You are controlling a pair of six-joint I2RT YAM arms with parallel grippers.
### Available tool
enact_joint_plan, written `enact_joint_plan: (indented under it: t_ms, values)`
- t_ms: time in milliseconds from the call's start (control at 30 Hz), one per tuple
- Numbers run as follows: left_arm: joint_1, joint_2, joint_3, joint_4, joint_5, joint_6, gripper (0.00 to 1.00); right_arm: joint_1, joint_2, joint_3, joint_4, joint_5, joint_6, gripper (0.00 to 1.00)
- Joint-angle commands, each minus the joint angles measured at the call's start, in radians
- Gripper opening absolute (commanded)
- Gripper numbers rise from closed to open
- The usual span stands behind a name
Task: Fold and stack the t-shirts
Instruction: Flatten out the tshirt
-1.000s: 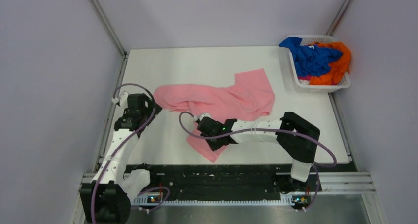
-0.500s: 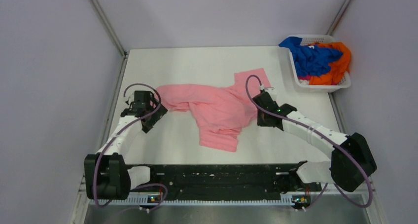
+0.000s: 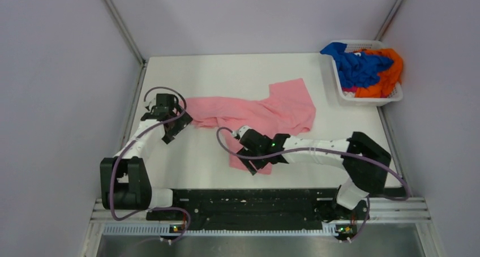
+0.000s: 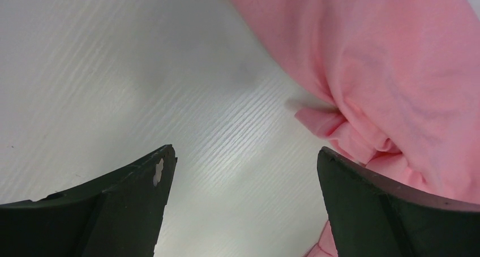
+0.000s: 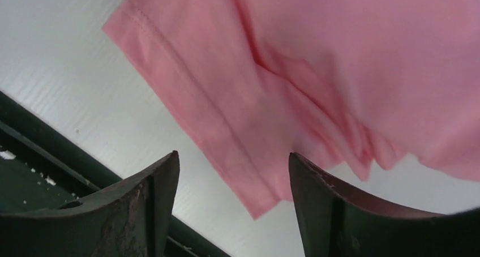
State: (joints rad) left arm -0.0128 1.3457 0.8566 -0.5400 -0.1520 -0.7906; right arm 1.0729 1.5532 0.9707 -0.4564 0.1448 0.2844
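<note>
Your right gripper (image 3: 253, 159) has swung back from the right side of the pink shirt (image 3: 266, 112) to its near flap, close to the near edge of the table (image 3: 226, 76). It hangs over the flap's hem with its fingers (image 5: 153, 206) wide apart and nothing between them. Your left gripper (image 3: 172, 129) has shifted only a little and sits at the shirt's left end, just beside a bunched fold. Its fingers (image 4: 130, 200) are wide apart too, with bare table between them. One finger is right next to the pink cloth, and you cannot tell if it touches. The pink shirt lies crumpled across the middle of the table, not folded. The blue shirt (image 3: 356, 64) and the orange shirt (image 3: 390, 76) sit heaped in the basket (image 3: 371, 101) at the far right corner.
</note>
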Motion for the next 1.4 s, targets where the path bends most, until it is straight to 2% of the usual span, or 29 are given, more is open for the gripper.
enact_joint_plan:
  t_ms: [0,133,200,333,500,567,700,867,900,967,1100,1167,1367]
  values:
    - [0.006,0.02,0.062,0.0,-0.038,0.027,0.99,0.039,0.136,0.094,-0.049,0.053,-0.051,0.72]
    - [0.038,0.027,0.071,-0.004,-0.046,0.033,0.99,0.038,0.191,0.07,-0.079,0.08,-0.03,0.71]
    - [0.042,0.033,0.075,-0.013,-0.049,0.034,0.99,0.028,0.211,0.054,-0.094,0.063,0.016,0.64]
    - [0.044,0.041,0.079,-0.017,-0.049,0.028,0.99,-0.034,0.208,-0.006,-0.104,0.043,0.123,0.31]
    - [0.043,0.065,0.1,-0.028,-0.015,0.037,0.99,-0.158,0.108,-0.074,-0.123,0.116,0.224,0.05]
    - [0.044,0.078,0.109,-0.042,0.02,0.042,0.98,-0.224,0.046,-0.093,-0.126,0.13,0.26,0.0]
    - [0.043,0.099,0.094,-0.037,0.027,0.045,0.96,-0.327,-0.103,-0.135,-0.125,0.176,0.301,0.0]
    - [0.043,0.156,0.125,-0.096,-0.012,0.081,0.94,-0.479,-0.224,-0.148,-0.132,0.238,0.248,0.0]
    - [0.044,0.165,0.125,-0.105,-0.018,0.082,0.92,-0.555,-0.26,-0.149,-0.149,0.259,0.246,0.0]
    - [0.045,0.16,0.111,-0.1,0.026,0.07,0.89,-0.612,-0.284,-0.154,-0.145,0.224,0.251,0.0]
    - [0.036,0.126,0.007,-0.035,0.189,0.039,0.85,-0.627,-0.304,-0.162,-0.084,0.119,0.233,0.0]
    - [0.036,0.117,-0.047,0.005,0.179,0.019,0.83,-0.627,-0.3,-0.165,-0.07,0.096,0.216,0.0]
    - [-0.007,0.159,-0.04,0.046,0.236,-0.015,0.69,-0.627,-0.286,-0.148,-0.082,0.119,0.196,0.0]
